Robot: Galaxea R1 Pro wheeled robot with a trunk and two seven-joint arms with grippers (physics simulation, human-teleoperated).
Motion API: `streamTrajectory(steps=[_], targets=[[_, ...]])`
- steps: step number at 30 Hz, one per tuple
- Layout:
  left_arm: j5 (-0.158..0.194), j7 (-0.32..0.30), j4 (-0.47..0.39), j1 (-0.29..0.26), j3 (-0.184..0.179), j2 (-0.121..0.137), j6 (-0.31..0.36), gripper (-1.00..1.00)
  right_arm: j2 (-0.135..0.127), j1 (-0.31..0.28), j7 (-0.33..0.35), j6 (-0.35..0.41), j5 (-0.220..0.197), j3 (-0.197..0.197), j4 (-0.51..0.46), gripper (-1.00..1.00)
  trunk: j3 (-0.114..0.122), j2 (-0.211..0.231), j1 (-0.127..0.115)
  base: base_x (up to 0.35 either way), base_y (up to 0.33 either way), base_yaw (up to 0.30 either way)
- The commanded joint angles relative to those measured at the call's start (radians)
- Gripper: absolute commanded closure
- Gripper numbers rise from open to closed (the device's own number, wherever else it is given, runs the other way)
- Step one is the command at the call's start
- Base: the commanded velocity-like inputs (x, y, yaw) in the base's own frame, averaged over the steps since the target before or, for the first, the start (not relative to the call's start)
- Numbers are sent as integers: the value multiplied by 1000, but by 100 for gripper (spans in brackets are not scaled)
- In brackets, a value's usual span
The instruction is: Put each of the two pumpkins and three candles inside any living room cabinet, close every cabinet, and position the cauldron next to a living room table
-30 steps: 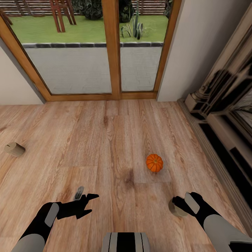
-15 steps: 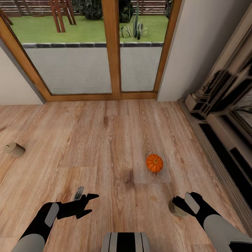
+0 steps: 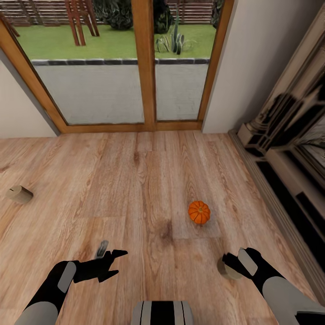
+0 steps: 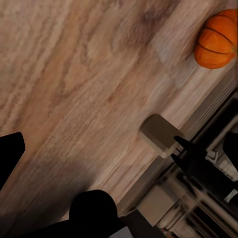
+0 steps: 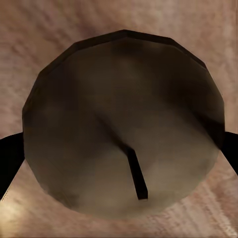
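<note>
Right gripper (image 3: 231, 266), lower right of the head view, pinches a candle (image 3: 224, 268); the right wrist view looks straight down its axis at the round end face with the dark wick (image 5: 136, 173). Left gripper (image 3: 110, 258), lower left, is spread and holds nothing. Pumpkin (image 3: 199, 212) sits on the floor (image 3: 135, 189) right of centre, stem direction unclear; second candle (image 3: 19, 194) stands upright at mid-left edge. No readable writing.

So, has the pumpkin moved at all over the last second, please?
No. The pumpkin keeps its place just right of the dark floor knot; only the camera tilted slightly.
</note>
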Motion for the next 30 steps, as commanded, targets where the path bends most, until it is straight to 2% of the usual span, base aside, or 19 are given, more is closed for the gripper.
streamTrajectory(steps=[1, 8, 14, 30], targets=[[-1, 0, 0, 0, 0, 0, 0, -100, 0, 0, 0, 0, 0, 0, 0, 100, 4, 0, 0, 0, 0, 0], [-1, 0, 0, 0, -1, 0, 0, -100, 2, 0, 1, 6, 3, 3, -4, 100, 31, 2, -4, 0, 0, 0], [-1, 2, 0, 0, -2, 0, 0, -100, 14, 0, 0, 14, 7, 11, -12, 100, 54, 3, -6, 0, 0, 0], [-1, 3, 1, 0, -3, 0, -2, -100, 19, -1, 3, 32, 7, 11, -24, 100, 116, 7, -13, 0, 0, 0]])
